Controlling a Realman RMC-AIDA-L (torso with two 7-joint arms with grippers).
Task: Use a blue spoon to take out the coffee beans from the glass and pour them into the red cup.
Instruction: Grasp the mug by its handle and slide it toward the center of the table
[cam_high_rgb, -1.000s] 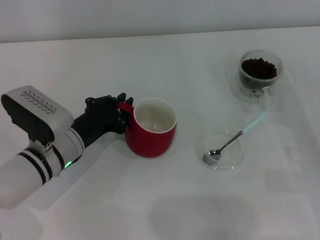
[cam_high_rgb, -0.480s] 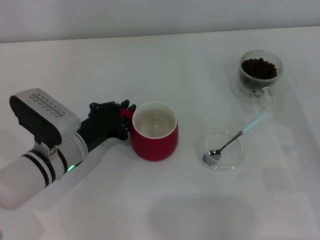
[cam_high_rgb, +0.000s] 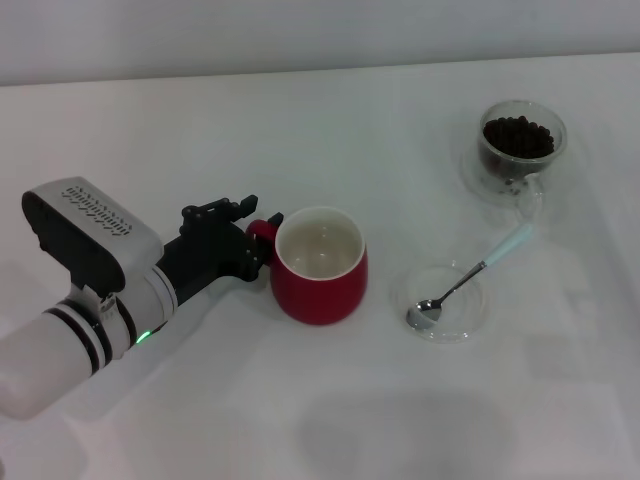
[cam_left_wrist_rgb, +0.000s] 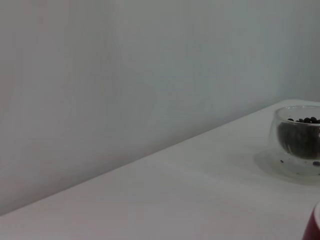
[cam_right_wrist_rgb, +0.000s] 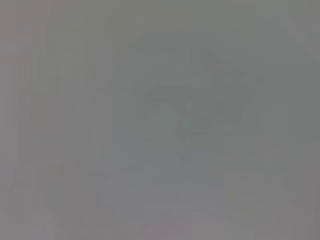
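The red cup (cam_high_rgb: 320, 280) stands left of the table's middle, its white inside bare. My left gripper (cam_high_rgb: 252, 235) is at the cup's left side, opening at its red loop handle. The glass (cam_high_rgb: 520, 150) holding the coffee beans (cam_high_rgb: 518, 137) stands at the far right. The blue spoon (cam_high_rgb: 470, 275) lies with its metal bowl in a shallow glass saucer (cam_high_rgb: 405, 295) and its pale handle pointing toward the glass. The left wrist view shows the glass (cam_left_wrist_rgb: 297, 160) with beans (cam_left_wrist_rgb: 300, 137) and a sliver of the red cup (cam_left_wrist_rgb: 315, 227). The right gripper is out of view.
The white table runs to a pale wall at the back. The saucer lies between the red cup and the glass, right of the cup. The right wrist view is a plain grey blur.
My left gripper has moved right and slightly nearer, and the red cup has gone with it, closer to the saucer. Spoon, saucer and glass have not moved.
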